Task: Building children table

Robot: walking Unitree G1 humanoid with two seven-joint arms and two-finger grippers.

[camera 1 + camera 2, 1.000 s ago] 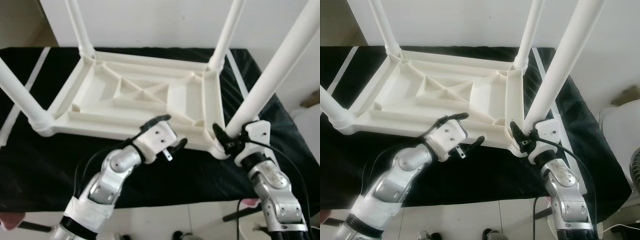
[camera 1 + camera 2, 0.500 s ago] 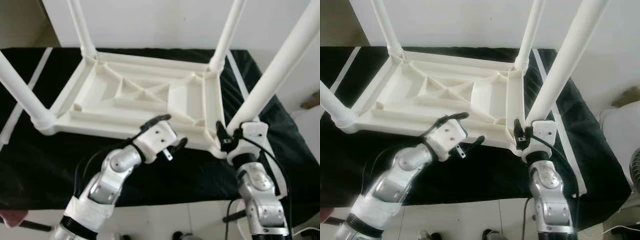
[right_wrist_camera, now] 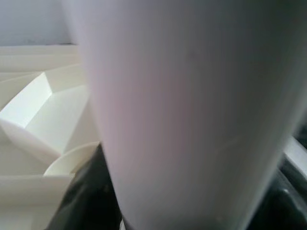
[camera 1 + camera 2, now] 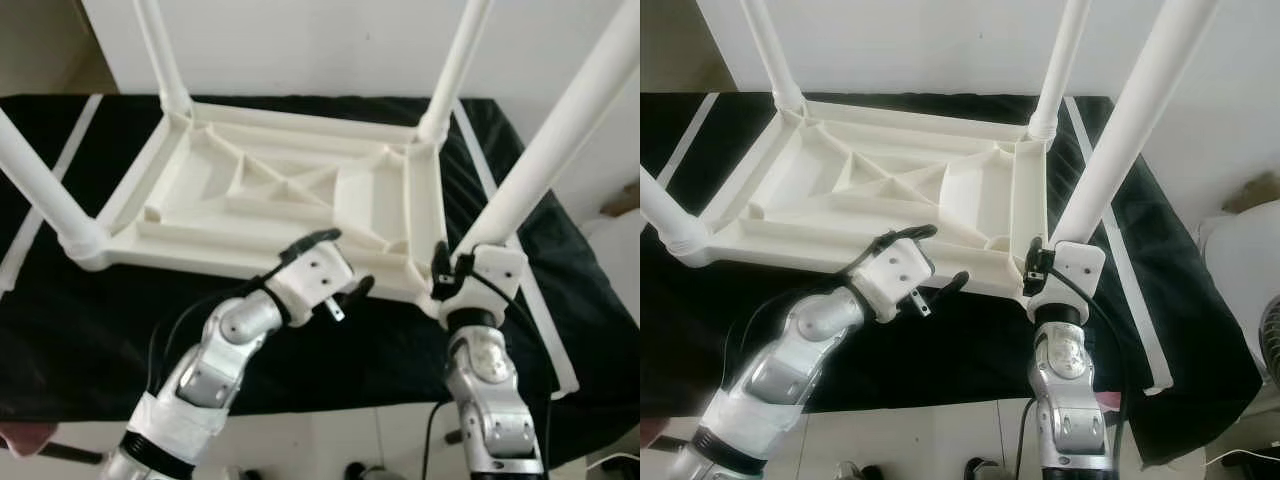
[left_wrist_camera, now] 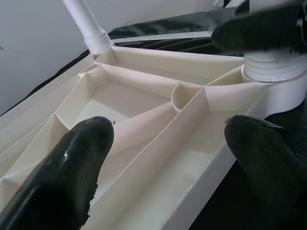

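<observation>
My right pincer [image 4: 445, 272] was clenched around the near-right leg [image 4: 560, 135] of the upturned children table [image 4: 280, 190]. My left pincer [image 4: 335, 265] hovered released over its near rim at lower centre.

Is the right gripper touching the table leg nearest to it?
Touching: right wrist view shows the leg pressed between the right gripper's black fingers.

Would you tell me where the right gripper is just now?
In the left eye view, the right gripper is at the near right corner of the upturned white table, closed around the base of the table leg there.
</observation>
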